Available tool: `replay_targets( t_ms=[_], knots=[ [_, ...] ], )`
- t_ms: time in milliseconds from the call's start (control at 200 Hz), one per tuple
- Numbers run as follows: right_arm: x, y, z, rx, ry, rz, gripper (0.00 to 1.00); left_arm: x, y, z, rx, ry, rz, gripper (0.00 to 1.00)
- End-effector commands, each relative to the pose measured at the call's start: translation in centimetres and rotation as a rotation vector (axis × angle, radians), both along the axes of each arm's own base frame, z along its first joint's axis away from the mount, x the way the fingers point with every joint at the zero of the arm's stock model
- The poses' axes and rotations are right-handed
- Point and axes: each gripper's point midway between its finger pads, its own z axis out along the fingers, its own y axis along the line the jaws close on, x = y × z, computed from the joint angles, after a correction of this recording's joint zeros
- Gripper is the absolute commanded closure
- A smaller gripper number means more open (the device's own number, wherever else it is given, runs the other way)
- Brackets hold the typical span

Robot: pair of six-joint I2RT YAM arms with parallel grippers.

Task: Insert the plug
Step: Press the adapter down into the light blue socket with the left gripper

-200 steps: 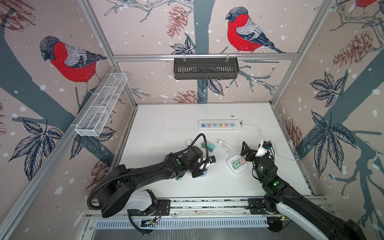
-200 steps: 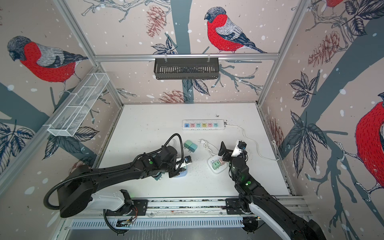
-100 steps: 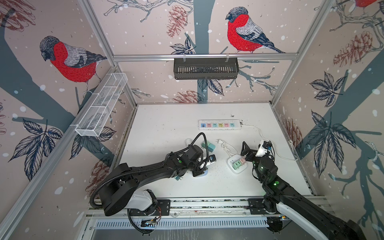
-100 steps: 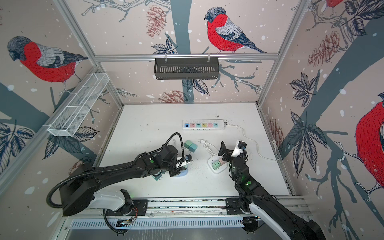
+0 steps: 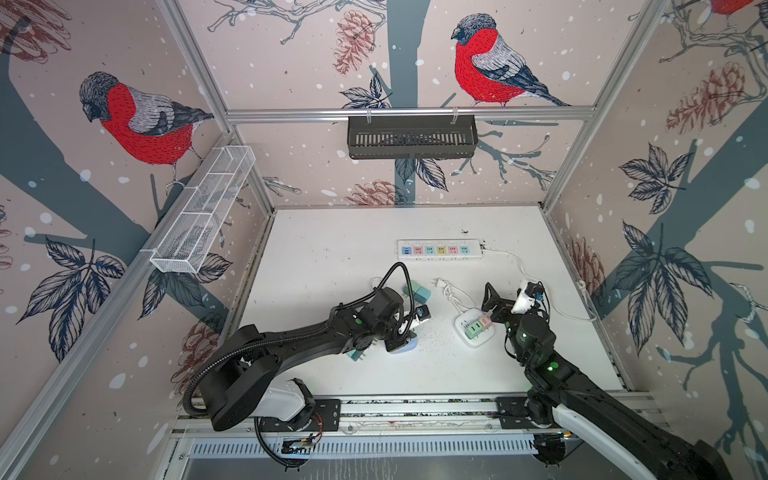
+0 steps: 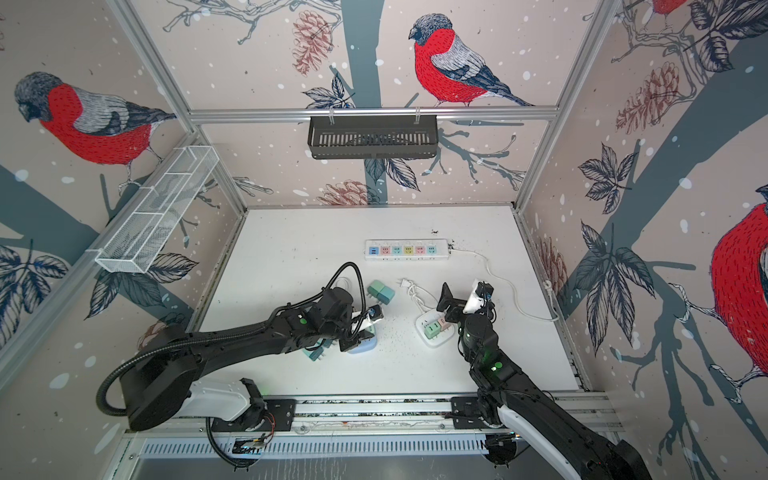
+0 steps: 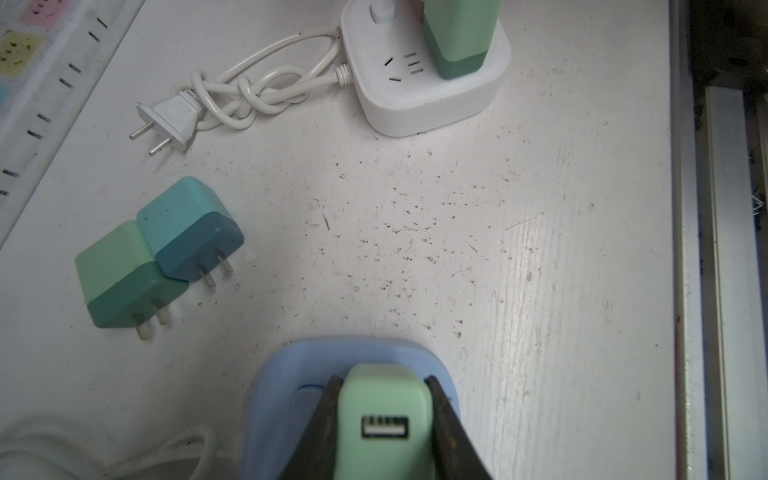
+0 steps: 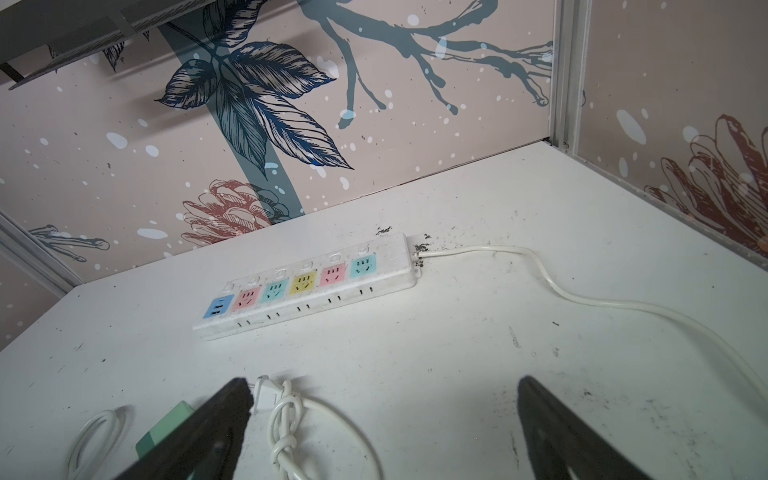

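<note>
Pinching mint-green USB charger plug (image 7: 382,419) upright over light-blue rounded socket base (image 7: 282,386), left gripper (image 7: 381,382) likely set for straight insertion; right gripper (image 8: 384,399) spread, idle.

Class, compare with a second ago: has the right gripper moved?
No. In a top view the right gripper hangs open at the same spot beside the white cube socket, which has not shifted either.
</note>
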Motion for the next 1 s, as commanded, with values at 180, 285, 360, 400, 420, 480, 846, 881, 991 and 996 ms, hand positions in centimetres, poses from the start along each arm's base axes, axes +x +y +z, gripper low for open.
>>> replay_targets(
  t_ms=[180, 285, 360, 400, 420, 480, 846, 881, 991, 996],
  knots=[
    [0.0, 0.0, -0.2, 0.004, 0.006, 0.001, 0.0, -0.3, 0.2, -1.5, 0.063, 0.051, -0.008, 1.0],
    [0.0, 0.0, -0.2, 0.006, 0.006, 0.001, 0.0, -0.2, 0.1, -2.5, 0.105, 0.079, -0.006, 1.0],
    [0.0, 0.0, -0.2, 0.005, 0.007, -0.002, 0.0, 0.1, 0.1, -3.1, 0.128, 0.091, 0.008, 1.0],
    [0.0, 0.0, -0.2, 0.005, 0.008, -0.002, 0.0, 0.1, 0.0, -3.2, 0.135, 0.097, 0.006, 1.0],
    [0.0, 0.0, -0.2, 0.004, 0.009, -0.002, 0.0, 0.1, 0.0, -3.3, 0.139, 0.101, 0.005, 1.0],
    [0.0, 0.0, -0.2, 0.005, 0.007, -0.001, 0.0, 0.2, -0.1, -3.6, 0.151, 0.111, 0.004, 1.0],
    [0.1, -0.1, -0.3, 0.005, 0.011, -0.008, 0.0, -0.3, -2.6, -3.5, 0.14, 0.158, -0.05, 1.0],
    [0.1, -0.2, -0.2, 0.004, 0.009, -0.01, 0.0, -0.2, -3.1, -2.6, 0.102, 0.155, -0.049, 1.0],
    [0.1, -0.3, -0.2, 0.007, 0.007, -0.018, 0.0, -0.3, -4.3, -0.4, -0.009, 0.164, -0.032, 1.0],
    [0.1, -0.3, -0.2, 0.008, 0.007, -0.018, 0.0, -0.4, -4.3, -0.3, -0.013, 0.164, -0.033, 1.0]
  ],
)
